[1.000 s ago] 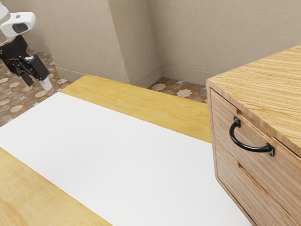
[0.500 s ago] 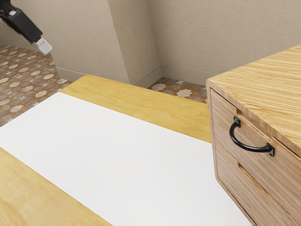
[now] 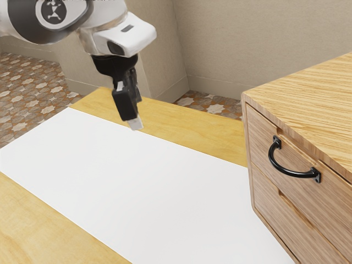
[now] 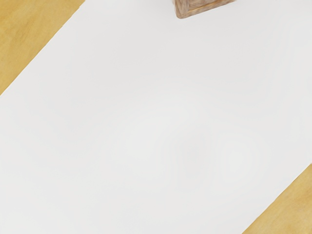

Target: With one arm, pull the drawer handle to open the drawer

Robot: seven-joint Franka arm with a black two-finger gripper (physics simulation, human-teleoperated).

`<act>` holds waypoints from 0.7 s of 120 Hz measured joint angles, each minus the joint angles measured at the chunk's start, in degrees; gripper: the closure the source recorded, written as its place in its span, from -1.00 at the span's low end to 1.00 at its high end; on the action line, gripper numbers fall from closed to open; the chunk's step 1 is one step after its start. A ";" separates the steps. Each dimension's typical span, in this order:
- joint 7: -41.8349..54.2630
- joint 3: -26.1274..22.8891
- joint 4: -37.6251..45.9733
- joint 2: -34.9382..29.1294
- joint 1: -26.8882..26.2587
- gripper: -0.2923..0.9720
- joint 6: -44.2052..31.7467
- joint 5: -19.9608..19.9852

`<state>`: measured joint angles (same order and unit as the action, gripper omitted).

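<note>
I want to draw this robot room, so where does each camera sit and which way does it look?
Exterior view: sits beside the table, looking across the white mat toward the wooden chest and its black handle; the arm and pincer show at the exterior view's upper left.
Wrist view: rides on the arm's hand, looking down at the mat, with a corner of the chest beyond it.
Shared: both show the mat, the table's wood and the chest.
</note>
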<state>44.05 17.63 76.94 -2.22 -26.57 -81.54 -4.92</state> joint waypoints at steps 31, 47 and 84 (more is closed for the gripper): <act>14.90 -1.53 19.72 -16.08 -6.34 -0.50 -12.36 -1.28; 21.17 -8.40 19.38 -12.82 -10.65 -0.50 -17.58 -1.36; 31.03 -11.55 21.46 -10.89 -14.47 -0.49 -29.36 0.68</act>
<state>75.08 6.09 98.40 -13.11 -41.04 -110.89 -4.25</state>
